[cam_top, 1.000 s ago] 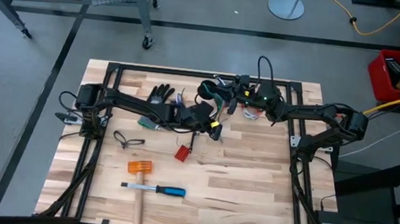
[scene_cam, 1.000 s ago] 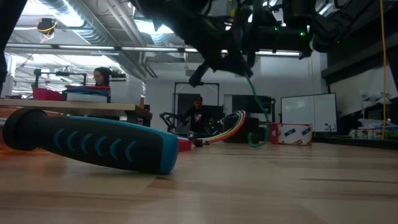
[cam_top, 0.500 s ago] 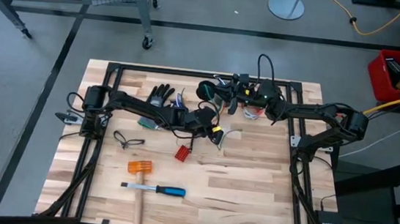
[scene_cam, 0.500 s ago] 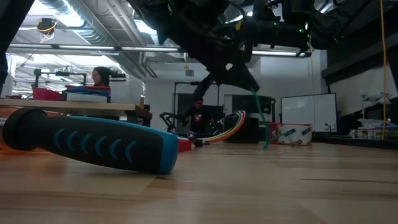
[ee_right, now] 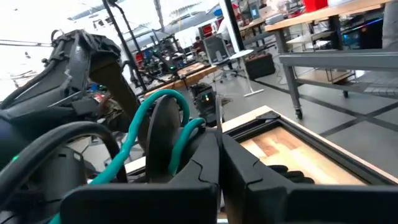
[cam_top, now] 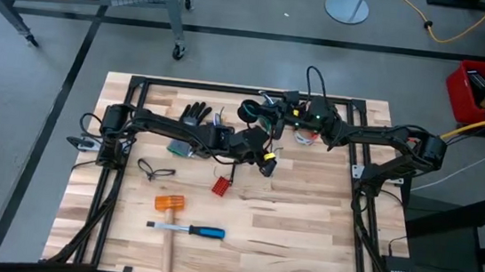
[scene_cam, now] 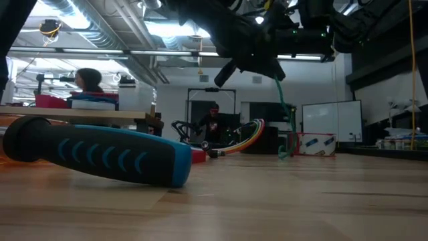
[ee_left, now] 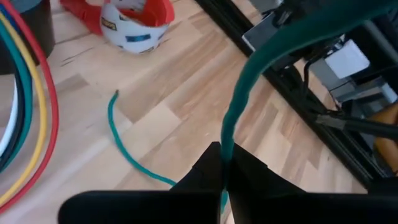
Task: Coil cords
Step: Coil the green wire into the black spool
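Overhead, the pale slatted wooden table (cam_top: 305, 222) with its black metal frame fills the middle of a grey concrete floor. My two dark jointed arms meet near the far centre. Nearer the front lie a wooden mallet with an orange head (cam_top: 169, 214) and a chisel with a blue-and-black ribbed handle (cam_top: 189, 230); that handle looms large in the low view. A black glove (cam_top: 196, 113) rests beside my left arm, a small red ribbed block (cam_top: 222, 186) sits just in front of it, and a thin black cord (cam_top: 155, 170) lies loosely looped near the left edge.

My left gripper (ee_left: 225, 163) is clenched on a thin, smooth green cord (ee_left: 236, 109), whose free end trails across the planks. My right gripper (ee_right: 219, 163) is pinched shut on the same teal-green strand, which arcs upward from the fingers. Red, yellow, green and white strands (ee_left: 22, 118) curve past my left wrist view's edge, cut off. A red-and-white tape roll (ee_left: 134, 25) lies beyond.

Across the room, a person at a bench is small and indistinct.
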Motion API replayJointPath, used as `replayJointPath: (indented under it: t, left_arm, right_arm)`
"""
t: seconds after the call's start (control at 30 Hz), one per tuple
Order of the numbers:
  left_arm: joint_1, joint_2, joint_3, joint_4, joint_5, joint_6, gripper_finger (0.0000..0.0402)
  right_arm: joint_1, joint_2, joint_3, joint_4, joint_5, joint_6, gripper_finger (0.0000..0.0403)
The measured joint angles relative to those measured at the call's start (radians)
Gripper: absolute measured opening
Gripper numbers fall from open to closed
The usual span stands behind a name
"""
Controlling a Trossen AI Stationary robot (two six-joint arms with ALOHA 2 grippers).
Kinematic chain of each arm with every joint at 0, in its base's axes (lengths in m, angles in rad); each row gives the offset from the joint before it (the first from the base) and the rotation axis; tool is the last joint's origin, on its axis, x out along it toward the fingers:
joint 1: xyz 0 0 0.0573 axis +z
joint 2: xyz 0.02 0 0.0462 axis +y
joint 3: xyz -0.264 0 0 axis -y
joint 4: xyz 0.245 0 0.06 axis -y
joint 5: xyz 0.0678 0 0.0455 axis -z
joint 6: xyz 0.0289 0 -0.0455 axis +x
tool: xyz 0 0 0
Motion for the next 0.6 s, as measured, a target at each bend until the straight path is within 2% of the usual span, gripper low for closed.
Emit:
replayJointPath:
  t: [0.2, 0.6]
  left_arm:
    - [0.01, 0.0, 0.0, -0.019, -0.006, 0.019, 0.0]
    - [0.006, 0.002, 0.0, -0.017, -0.016, 0.017, 0.0]
  right_arm:
    - [0.006, 0.0, 0.0, -0.04, -0.073, 0.0, 0.0001]
    - [0.019, -0.001, 0.002, -0.138, -0.082, -0.063, 0.0001]
